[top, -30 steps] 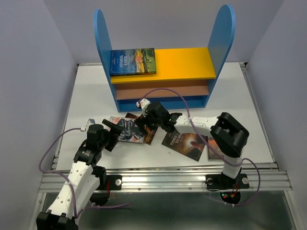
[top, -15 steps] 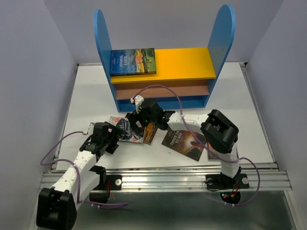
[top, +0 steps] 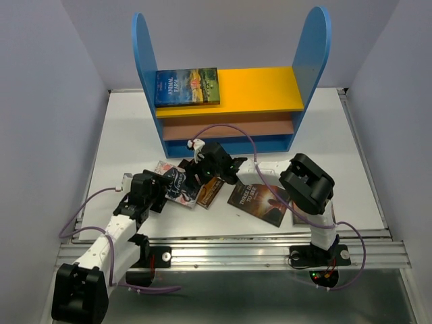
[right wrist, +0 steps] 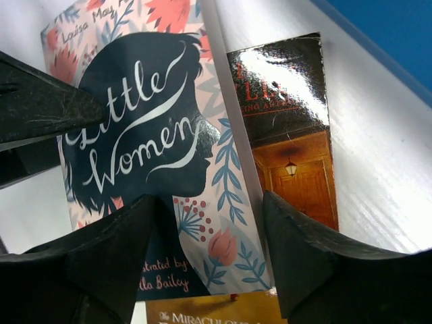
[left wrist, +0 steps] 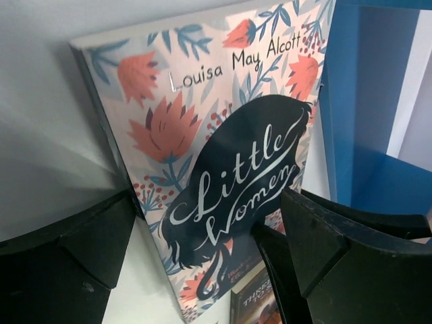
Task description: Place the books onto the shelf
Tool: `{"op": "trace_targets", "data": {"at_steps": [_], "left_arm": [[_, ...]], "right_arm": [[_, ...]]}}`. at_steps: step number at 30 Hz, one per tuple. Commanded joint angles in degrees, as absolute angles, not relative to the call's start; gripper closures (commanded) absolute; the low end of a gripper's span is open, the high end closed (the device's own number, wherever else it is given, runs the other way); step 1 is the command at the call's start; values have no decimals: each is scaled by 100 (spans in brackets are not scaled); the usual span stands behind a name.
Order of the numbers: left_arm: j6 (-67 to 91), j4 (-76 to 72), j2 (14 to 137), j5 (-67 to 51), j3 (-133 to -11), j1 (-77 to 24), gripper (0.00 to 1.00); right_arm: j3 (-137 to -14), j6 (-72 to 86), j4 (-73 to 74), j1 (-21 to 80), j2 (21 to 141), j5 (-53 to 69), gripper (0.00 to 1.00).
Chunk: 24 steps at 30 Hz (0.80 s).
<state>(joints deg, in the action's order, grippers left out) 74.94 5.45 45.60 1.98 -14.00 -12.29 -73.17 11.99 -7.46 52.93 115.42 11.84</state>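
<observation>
Top external looks down from above and behind the arm bases, covering the whole desk [top: 121, 135] and the shelf [top: 229, 91] at the far side. Both wrist views sit very close over the Little Women book [left wrist: 229, 182], left wrist facing far-right, right wrist facing left. All three share that book.

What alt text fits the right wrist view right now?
Little Women lies face up on the white table, the right tool's black fingers spread over its lower edge. A dark book lies beside it on the right, the blue shelf at top right, the left tool at far left.
</observation>
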Motion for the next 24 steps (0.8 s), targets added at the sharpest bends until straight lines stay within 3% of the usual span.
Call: {"op": "trace_targets", "data": {"at_steps": [1,7,10,12,17,18,19,20,21,24], "left_arm": [[7488,-228,4649,44,-1213,-1257,1],[7523,-1115,4650,-438,-801,-1274,1],[7515,-1353,4457,-553,-695,-1292,1],[7480,-1371,4290,-554,-694,-1318,5],[7515,-1126,3613,-449,-659,-1353,53],[7523,-847,3534,-405,-685,-1354,70],[7506,-696,3446,-387,-764,-1354,77],[7488,-416,3411,-378,-808,-1354,91],[7497,-283,3367,-369,-843,-1345,98],[7523,-10,3279,-378,-931,-1362,100]], "right_arm": [[-7242,1705,-809,5370,11338,1977,32],[-7234,2091,-528,5370,11470,2118,34],[-7225,2241,-510,5370,11513,2250,40],[-7233,2241,-510,5370,11531,2285,40],[-7268,2197,-484,5370,11540,2224,41],[-7277,2189,-457,5370,11531,2198,41],[-7277,2188,-448,5370,11540,2171,41],[-7277,2180,-440,5370,11540,2145,41],[-7286,2180,-422,5370,11549,2145,41],[-7277,2189,-387,5370,11549,2118,41]]}}
